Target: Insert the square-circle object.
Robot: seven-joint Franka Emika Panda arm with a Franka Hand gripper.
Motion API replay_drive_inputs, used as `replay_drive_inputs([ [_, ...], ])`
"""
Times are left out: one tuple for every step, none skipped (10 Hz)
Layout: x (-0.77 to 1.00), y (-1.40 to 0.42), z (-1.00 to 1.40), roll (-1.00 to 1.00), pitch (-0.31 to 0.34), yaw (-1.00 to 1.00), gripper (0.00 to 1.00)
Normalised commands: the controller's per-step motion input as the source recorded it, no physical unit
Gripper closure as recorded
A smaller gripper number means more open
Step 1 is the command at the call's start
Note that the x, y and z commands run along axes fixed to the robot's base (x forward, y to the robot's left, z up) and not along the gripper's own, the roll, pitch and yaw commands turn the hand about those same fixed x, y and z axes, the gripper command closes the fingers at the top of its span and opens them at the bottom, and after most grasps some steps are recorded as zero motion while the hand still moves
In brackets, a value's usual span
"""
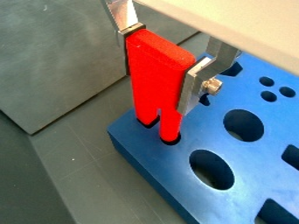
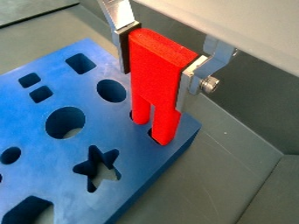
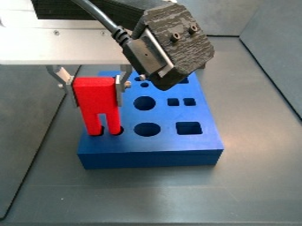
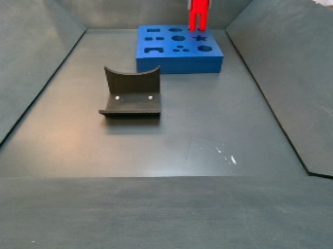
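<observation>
The square-circle object is a bright red piece with a blocky top and two prongs. It stands upright at a corner of the blue board, and its prong tips sit in the board's holes. It also shows in a wrist view and in both side views. My gripper is shut on the red piece's top, one silver finger on each side; it shows in a wrist view too. In a side view the gripper body hangs over the board.
The blue board has several cut-out holes: circles, squares and a star. A dark fixture with a curved notch stands on the grey floor in front of the board. Grey walls enclose the floor.
</observation>
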Motion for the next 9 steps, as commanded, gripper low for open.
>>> replay_drive_inputs([
  [0.12, 0.00, -0.73, -0.04, 0.000, -0.21, 1.00],
  [0.21, 0.00, -0.73, -0.02, 0.000, -0.17, 1.00],
  [0.18, 0.00, -0.82, 0.00, 0.011, -0.19, 1.00],
  [0.13, 0.00, -0.97, 0.00, 0.000, -0.19, 1.00],
  [0.05, 0.00, -1.00, 0.00, -0.003, -0.21, 1.00],
  [0.02, 0.00, -1.00, 0.00, -0.027, -0.22, 1.00],
  [0.01, 0.00, -1.00, 0.00, -0.023, -0.25, 1.00],
  [0.02, 0.00, -1.00, 0.00, -0.003, -0.27, 1.00],
  [0.04, 0.00, -1.00, 0.00, 0.000, -0.24, 1.00],
])
